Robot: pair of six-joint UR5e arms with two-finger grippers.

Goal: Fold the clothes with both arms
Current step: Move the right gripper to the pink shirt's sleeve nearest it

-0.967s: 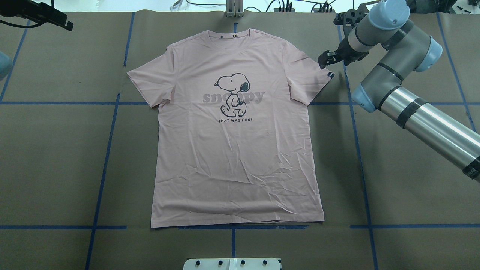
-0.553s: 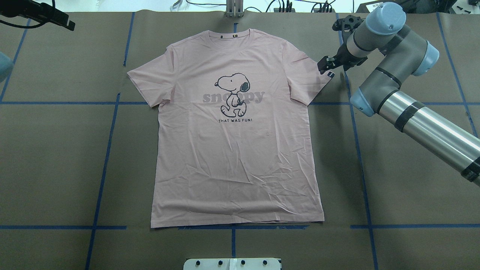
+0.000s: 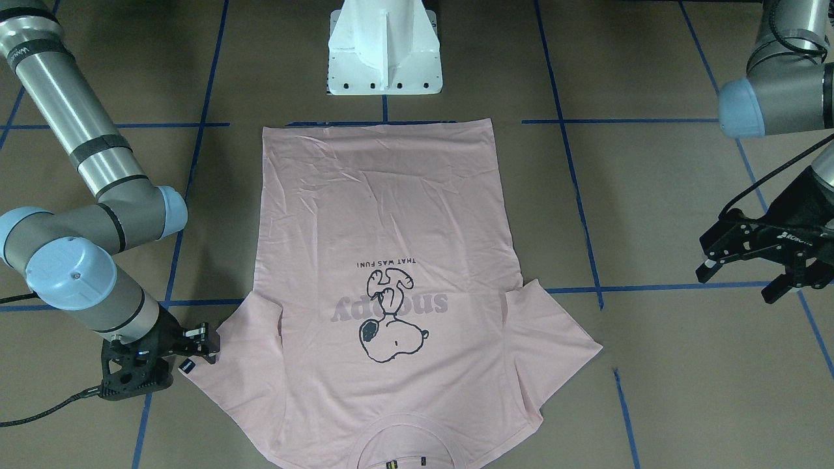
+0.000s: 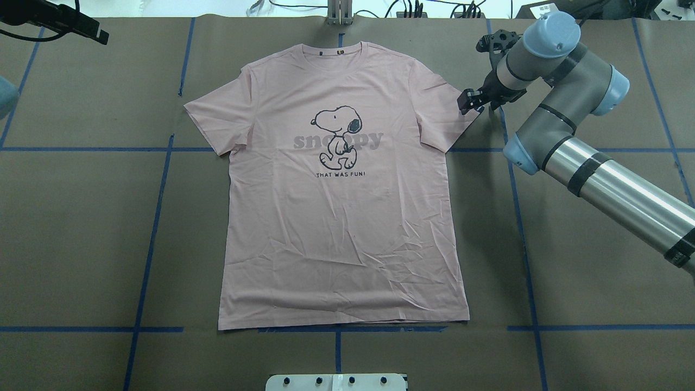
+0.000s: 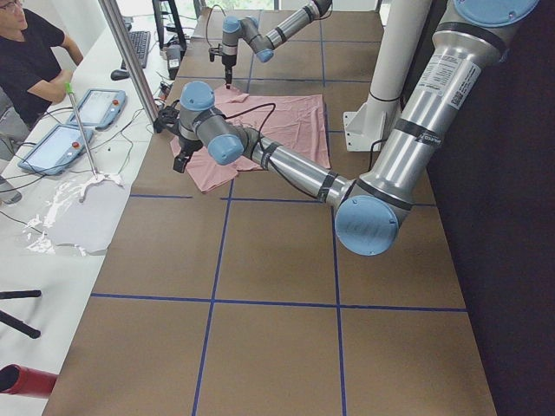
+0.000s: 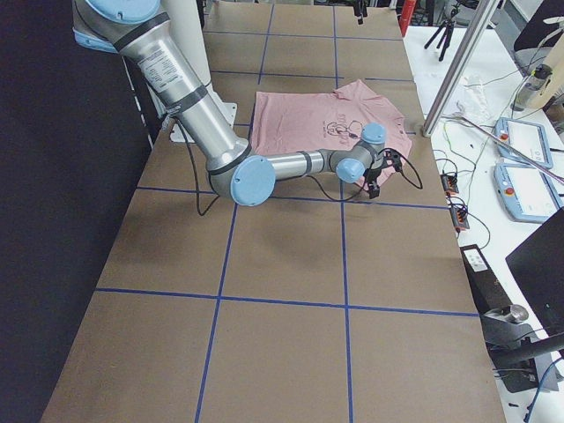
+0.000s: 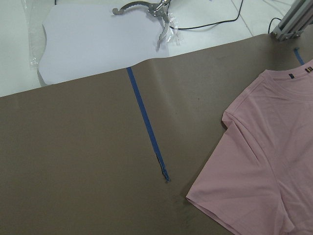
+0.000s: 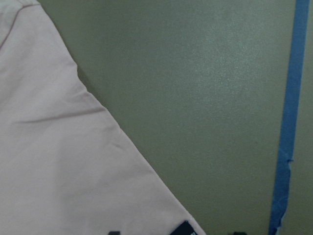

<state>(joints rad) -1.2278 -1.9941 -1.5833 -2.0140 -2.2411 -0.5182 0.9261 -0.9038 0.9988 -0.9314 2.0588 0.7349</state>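
The pale pink Snoopy T-shirt point(image 4: 342, 217) lies flat and front up on the brown table, neck at the far side; it also shows in the front view point(image 3: 384, 215). My right gripper point(image 4: 468, 103) is low over the tip of the shirt's right-hand sleeve, also seen in the front view point(image 3: 205, 345). In the right wrist view the sleeve corner point(image 8: 63, 171) with its dark tag point(image 8: 183, 228) lies between the spread jaws, which are open and hold nothing. My left gripper point(image 3: 739, 283) is open and empty, raised off the shirt beyond the other sleeve point(image 7: 264, 161).
The white pedestal base point(image 3: 384, 52) stands at the shirt's hem side. Blue tape lines point(image 4: 157, 206) grid the table. A white sheet with a metal tool point(image 7: 146, 10) lies past the far edge. An operator point(image 5: 30, 52) sits by tablets at the side.
My right gripper has moved left and down onto the sleeve tip, now covering the dark tag in the overhead view. The left arm and the shirt have not visibly moved.
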